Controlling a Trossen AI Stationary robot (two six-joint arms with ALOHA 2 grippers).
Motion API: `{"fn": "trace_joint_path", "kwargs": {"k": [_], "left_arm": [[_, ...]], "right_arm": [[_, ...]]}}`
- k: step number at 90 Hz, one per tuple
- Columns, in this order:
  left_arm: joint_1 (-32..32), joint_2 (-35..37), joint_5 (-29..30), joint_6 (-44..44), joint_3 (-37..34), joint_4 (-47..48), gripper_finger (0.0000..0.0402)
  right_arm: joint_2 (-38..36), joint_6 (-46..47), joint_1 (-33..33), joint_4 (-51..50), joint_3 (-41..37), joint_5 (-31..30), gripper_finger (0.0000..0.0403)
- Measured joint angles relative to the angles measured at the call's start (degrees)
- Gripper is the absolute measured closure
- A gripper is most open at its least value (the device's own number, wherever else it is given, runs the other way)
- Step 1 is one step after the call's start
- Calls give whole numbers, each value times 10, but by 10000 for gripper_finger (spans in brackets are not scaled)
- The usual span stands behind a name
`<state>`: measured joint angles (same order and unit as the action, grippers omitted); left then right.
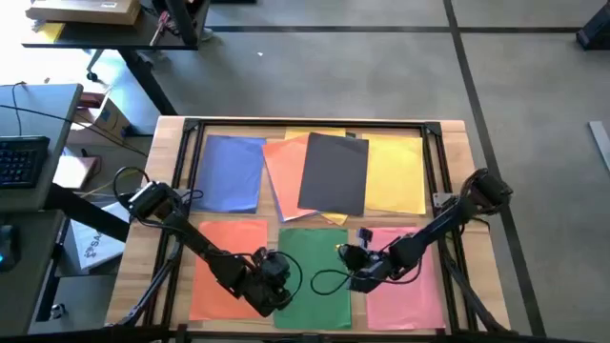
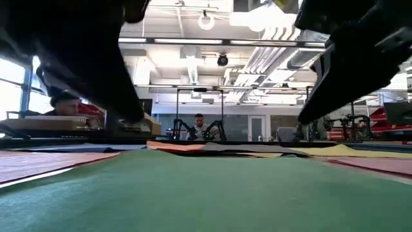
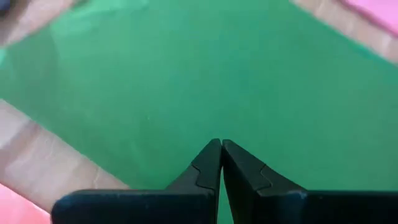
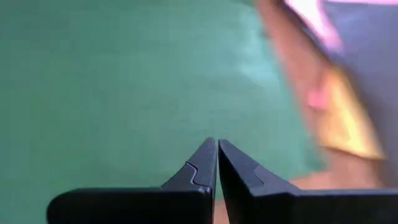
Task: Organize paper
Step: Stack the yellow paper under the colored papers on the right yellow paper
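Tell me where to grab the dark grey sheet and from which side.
Take the grey sheet at its near corner, coming in from the robot's side. It lies tilted on top of the orange and yellow sheets, so its edges sit raised on the pile, easier to get jaws under than a sheet flat on wood. The right gripper looks closest.

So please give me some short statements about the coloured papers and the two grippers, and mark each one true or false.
1. The dark grey sheet of paper lies partly on top of the yellow sheet of paper. True.
2. The left gripper is wide open. False: its fingers are shut together.
3. Both grippers are over the green sheet of paper. True; the right gripper is shut too.
4. The blue sheet of paper lies at the right side of the table. False: it lies at the left of the far row.
5. The pink sheet of paper lies beside the green sheet. True.
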<state>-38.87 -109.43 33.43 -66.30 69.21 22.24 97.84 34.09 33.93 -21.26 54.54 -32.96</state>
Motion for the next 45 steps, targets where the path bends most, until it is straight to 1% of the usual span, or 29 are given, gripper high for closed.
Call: {"fn": "trace_joint_path", "kwargs": {"k": [8, 13, 18, 32, 45], "left_arm": [[-4, 8, 18, 11, 0, 3, 402], [-5, 8, 25, 20, 0, 3, 402], [-6, 8, 29, 24, 0, 7, 402], [-6, 6, 32, 25, 0, 15, 402], [-6, 6, 32, 25, 0, 23, 402]], "right_arm": [[-16, -95, -13, -71, 0, -27, 394], [-17, -175, -21, -108, 0, -40, 384], [-17, -258, -34, -121, -1, -40, 370], [-13, -429, -76, -60, -38, -26, 312], [-12, -528, -113, 2, -84, -26, 262]]}}
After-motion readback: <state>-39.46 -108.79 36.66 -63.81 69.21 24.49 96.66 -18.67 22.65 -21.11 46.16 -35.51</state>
